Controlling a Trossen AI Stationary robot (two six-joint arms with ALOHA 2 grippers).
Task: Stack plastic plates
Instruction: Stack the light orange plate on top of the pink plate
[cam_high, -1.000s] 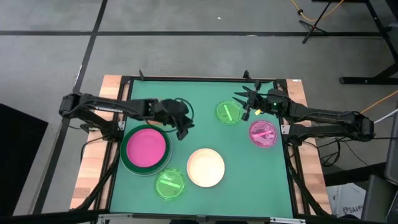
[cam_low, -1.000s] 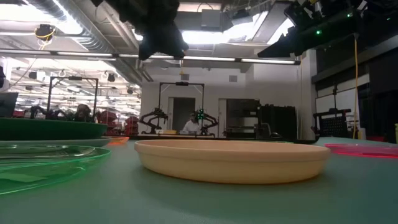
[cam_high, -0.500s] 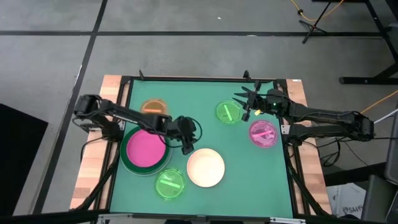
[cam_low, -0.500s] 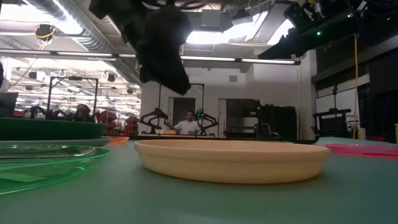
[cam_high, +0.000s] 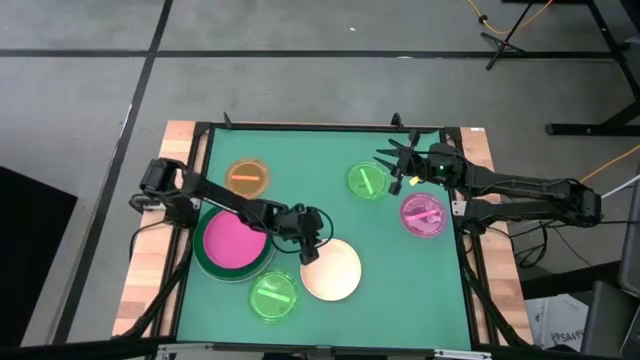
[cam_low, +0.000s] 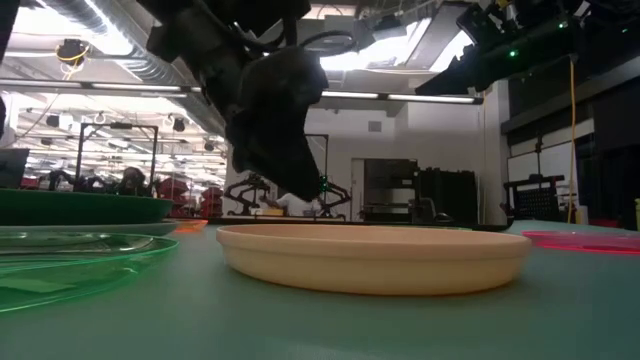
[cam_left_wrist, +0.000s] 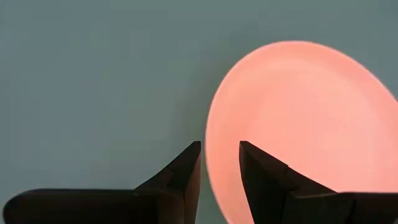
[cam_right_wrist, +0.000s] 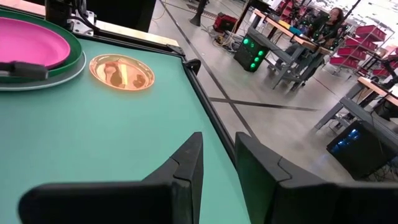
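My left gripper (cam_high: 308, 252) hangs low over the cream plate's (cam_high: 335, 272) far-left rim, narrowly open. In the left wrist view its fingers (cam_left_wrist: 221, 152) stand on either side of that rim (cam_left_wrist: 211, 155), and no touch shows. The magenta plate (cam_high: 235, 238) lies in the dark green one (cam_high: 203, 258), which rests on a pale plate (cam_right_wrist: 43, 81). The orange plate (cam_high: 247, 177), two lime-green plates (cam_high: 368, 181) (cam_high: 272, 296) and the pink plate (cam_high: 424, 214) lie flat on the mat. My right gripper (cam_high: 392, 168) waits, narrowly open, above the far right of the table.
The green mat (cam_high: 300, 150) has a raised black frame around it. Bare mat lies between the orange plate and the far lime-green plate. The near lime-green plate sits close to the cream plate's near-left side. A person (cam_right_wrist: 339, 15) sits in the room beyond the table.
My left arm has swung from beside the orange plate toward the table's near edge and right, dropping low over the cream plate's far-left rim. The orange plate, hidden under the arm before, now shows. No plate has moved.
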